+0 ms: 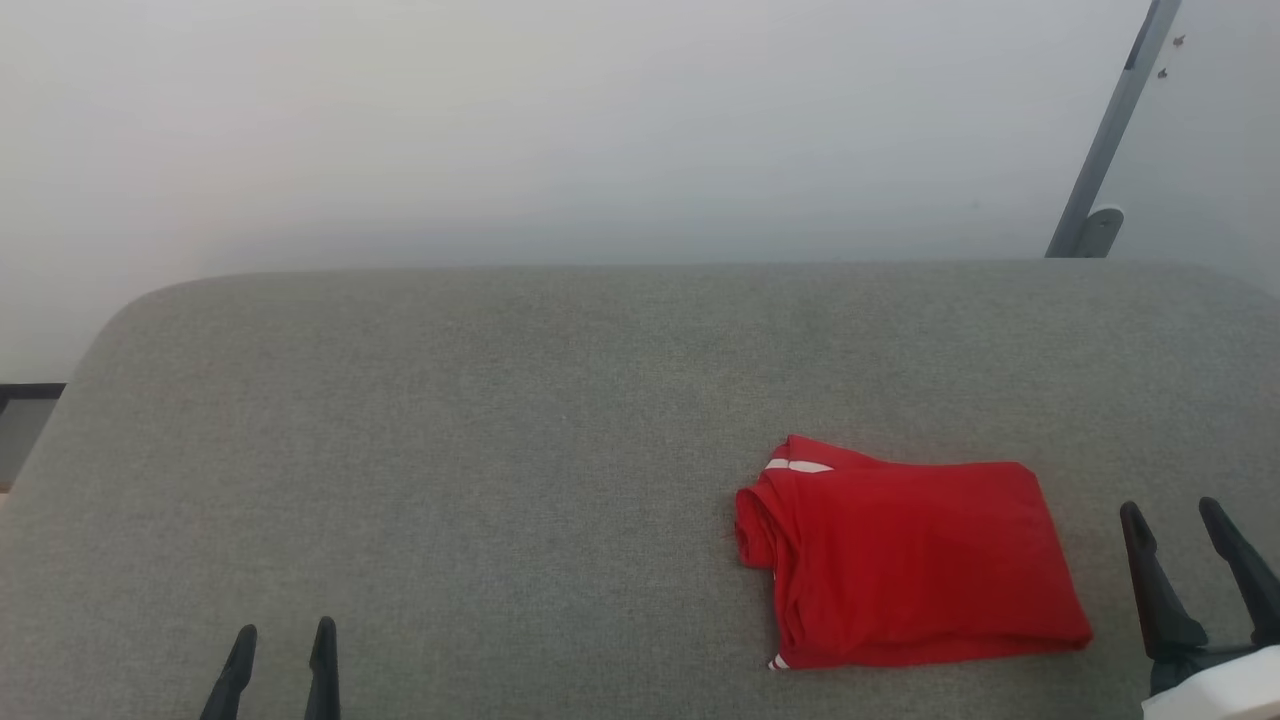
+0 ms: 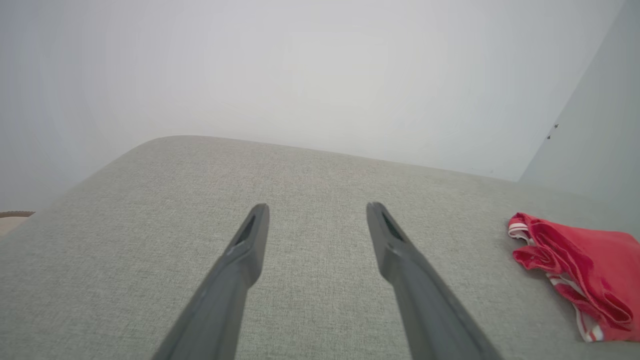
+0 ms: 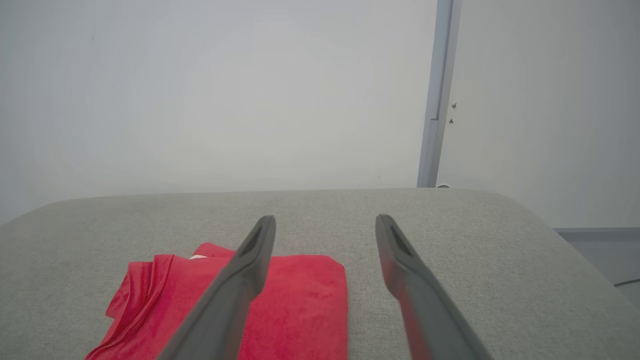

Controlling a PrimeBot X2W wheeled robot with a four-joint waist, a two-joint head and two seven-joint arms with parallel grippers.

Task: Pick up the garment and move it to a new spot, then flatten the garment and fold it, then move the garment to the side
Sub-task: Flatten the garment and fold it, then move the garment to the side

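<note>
The bright red thin-fabric garment [image 1: 905, 560] with white striped trim is lying folded on the right part of the grey woven-fabric padded surface [image 1: 500, 450], just beside the right gripper [image 1: 1170, 503] and well apart from the left gripper [image 1: 285, 627], both standing wide and empty.

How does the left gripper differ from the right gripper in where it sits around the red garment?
The left gripper sits far from the folded garment, over bare grey cushion; the right gripper sits just beside the garment's right edge. In the head view, the left gripper shows just the ends of its fingers; the right gripper shows longer fingers and a pale forearm. Both are open and empty.
</note>
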